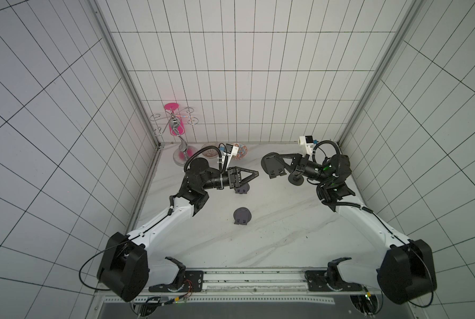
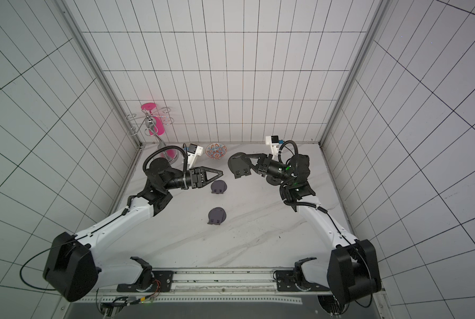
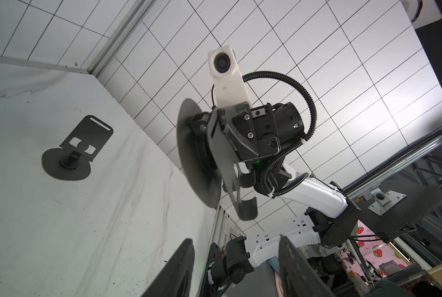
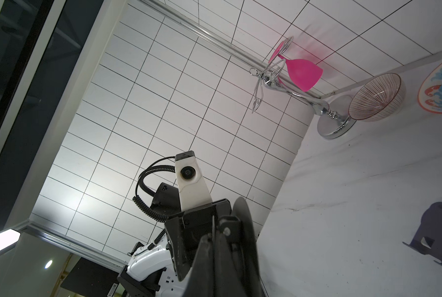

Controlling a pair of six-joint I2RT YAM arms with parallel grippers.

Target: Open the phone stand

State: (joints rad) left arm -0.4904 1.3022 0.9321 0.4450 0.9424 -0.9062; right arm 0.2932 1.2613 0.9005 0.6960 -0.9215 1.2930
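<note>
A black phone stand [image 1: 272, 168] [image 2: 237, 165] with a round base hangs in the air over the back of the table, held by my right gripper [image 1: 269, 159]. In the left wrist view its base disc [image 3: 189, 144] stands edge-on, and the plate folds close behind it between the right fingers. The right wrist view shows my right gripper [image 4: 214, 257] shut on that plate beside the disc [image 4: 244, 221]. My left gripper [image 1: 256, 173] [image 3: 235, 270] is open and empty, a short way left of the held stand and level with it.
Two folded stands lie on the table [image 1: 242, 188] [image 1: 242, 216]. An opened stand [image 3: 73, 151] sits under the right arm. A chrome rack with a pink glass [image 1: 175, 129] and two bowls [image 1: 239, 150] [image 4: 376, 97] stand at the back left.
</note>
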